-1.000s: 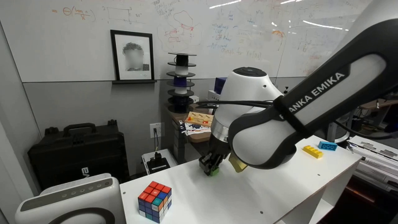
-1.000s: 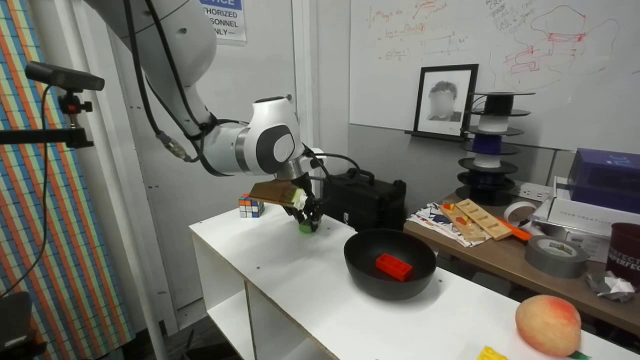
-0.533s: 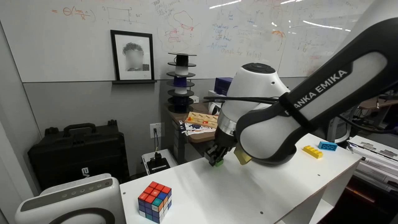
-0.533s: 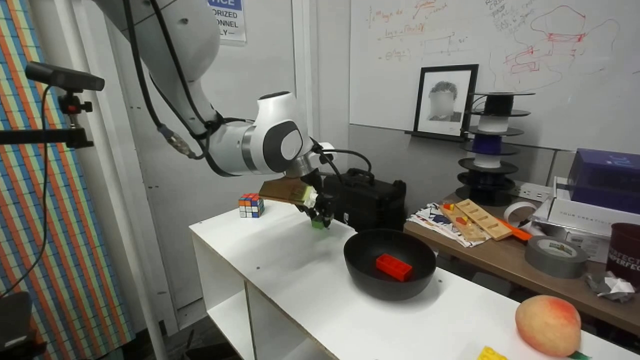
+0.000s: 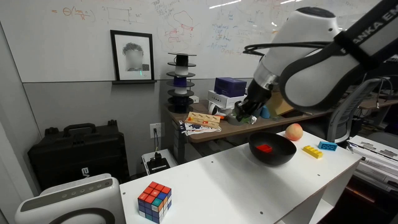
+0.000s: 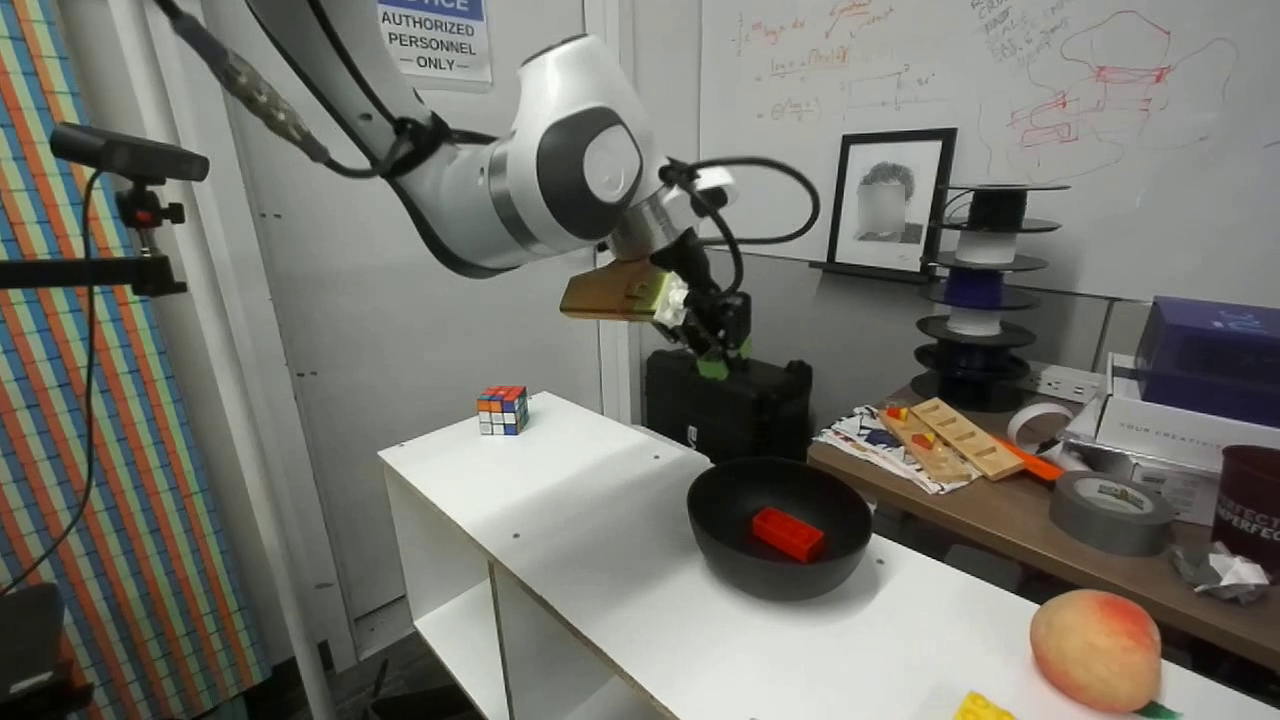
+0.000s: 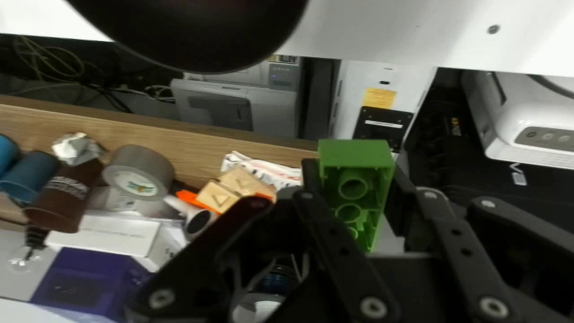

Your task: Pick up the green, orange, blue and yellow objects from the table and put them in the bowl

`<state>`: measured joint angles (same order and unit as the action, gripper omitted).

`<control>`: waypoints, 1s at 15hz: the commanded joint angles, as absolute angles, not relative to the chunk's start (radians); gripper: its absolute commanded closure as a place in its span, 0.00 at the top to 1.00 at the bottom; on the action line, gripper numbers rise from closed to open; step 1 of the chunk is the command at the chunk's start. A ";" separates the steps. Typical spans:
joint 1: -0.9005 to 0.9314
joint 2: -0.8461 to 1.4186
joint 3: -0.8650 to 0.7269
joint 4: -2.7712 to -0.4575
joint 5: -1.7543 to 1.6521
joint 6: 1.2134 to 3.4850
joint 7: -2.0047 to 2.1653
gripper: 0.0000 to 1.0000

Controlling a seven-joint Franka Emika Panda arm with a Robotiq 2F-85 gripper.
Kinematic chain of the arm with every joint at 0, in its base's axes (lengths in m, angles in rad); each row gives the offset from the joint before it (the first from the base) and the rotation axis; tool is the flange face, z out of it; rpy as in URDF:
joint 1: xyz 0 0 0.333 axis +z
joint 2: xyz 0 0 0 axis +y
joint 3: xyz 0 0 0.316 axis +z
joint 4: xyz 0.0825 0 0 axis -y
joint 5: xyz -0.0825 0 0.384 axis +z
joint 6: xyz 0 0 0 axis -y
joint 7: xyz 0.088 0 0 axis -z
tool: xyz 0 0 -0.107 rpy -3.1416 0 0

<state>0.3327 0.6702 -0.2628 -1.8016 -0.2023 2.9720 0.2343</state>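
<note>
My gripper is shut on a green block, its hollow underside facing the wrist camera. In both exterior views the gripper is up in the air, above table height, with the green block in its fingers. The black bowl stands on the white table with a red block inside; its rim shows in the wrist view. A yellow block, a blue block and an orange-red peach lie beyond the bowl.
A Rubik's cube sits at the table's other end. A brown desk with tape, boxes and wooden pieces stands behind the white table. A black case and a white appliance are beside it.
My gripper has lifted the green block well off the table and moved it towards the bowl's end. The bowl and the other objects have not moved.
</note>
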 commanded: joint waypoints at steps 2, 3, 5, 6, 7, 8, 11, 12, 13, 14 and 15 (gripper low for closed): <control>0.376 0.515 -0.390 -1.903 -0.242 2.796 0.312 0.16; 0.359 0.504 -0.387 -1.899 -0.256 2.748 0.319 0.16; 0.298 0.494 -0.331 -1.882 -0.248 2.665 0.297 0.16; 0.277 0.498 -0.312 -1.872 -0.246 2.644 0.294 0.16; 0.245 0.500 -0.279 -1.868 -0.231 2.630 0.270 0.16; 0.216 0.506 -0.249 -1.864 -0.217 2.621 0.254 0.16; 0.137 0.516 -0.169 -1.865 -0.172 2.604 0.216 0.16; 0.115 0.518 -0.148 -1.867 -0.157 2.603 0.203 0.16; 0.096 0.519 -0.130 -1.866 -0.143 2.600 0.190 0.16; 0.076 0.516 -0.114 -1.870 -0.132 2.608 0.168 0.61; 0.061 0.510 -0.101 -1.874 -0.124 2.611 0.147 0.62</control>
